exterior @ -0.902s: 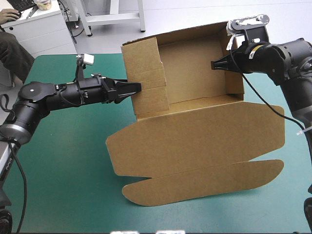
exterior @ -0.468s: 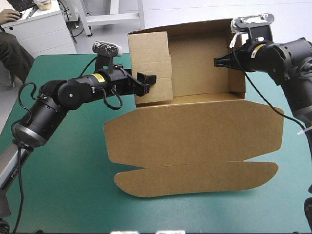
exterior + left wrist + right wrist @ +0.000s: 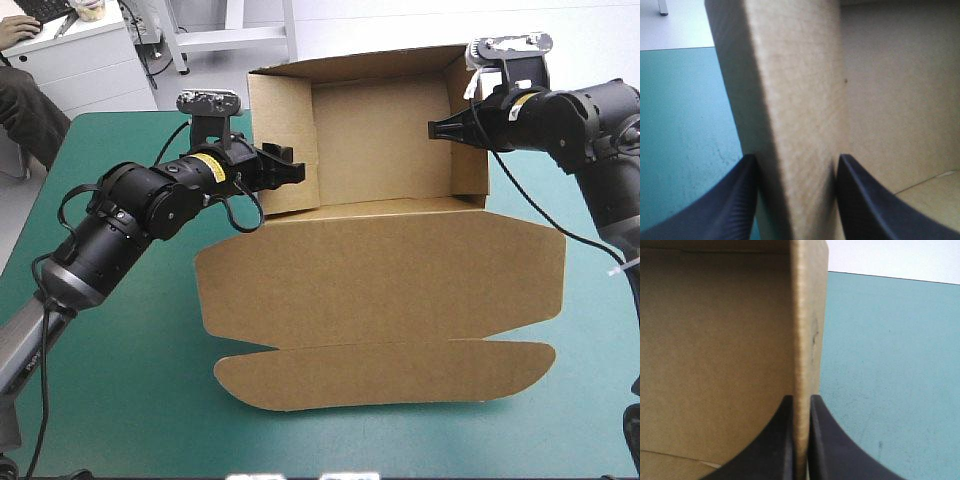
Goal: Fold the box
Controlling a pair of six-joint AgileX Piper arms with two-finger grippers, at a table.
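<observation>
Two side walls of the box are raised, and the right one is held by one gripper while the other gripper is closing on the left one. The tray part is held up above the far part of the table, open upward, with its back wall standing. The lid is sloped down from the tray over the teal-green cover toward the near edge, its end flap spread out beyond a crease.

The left wall is being closed on near its front end by the left gripper. In the left wrist view the thick wall is seen between the black fingers. One finger is placed outside over the cover and the other inside the tray. The fingers are still a moderate way apart, closing on the board between them.

The right wall is pinched at its upper edge by the right gripper, which is reached in from the right. In the right wrist view the fingers are drawn almost together, with only the thin board between them. One finger is seen inside the tray, the other on the outer face.
</observation>
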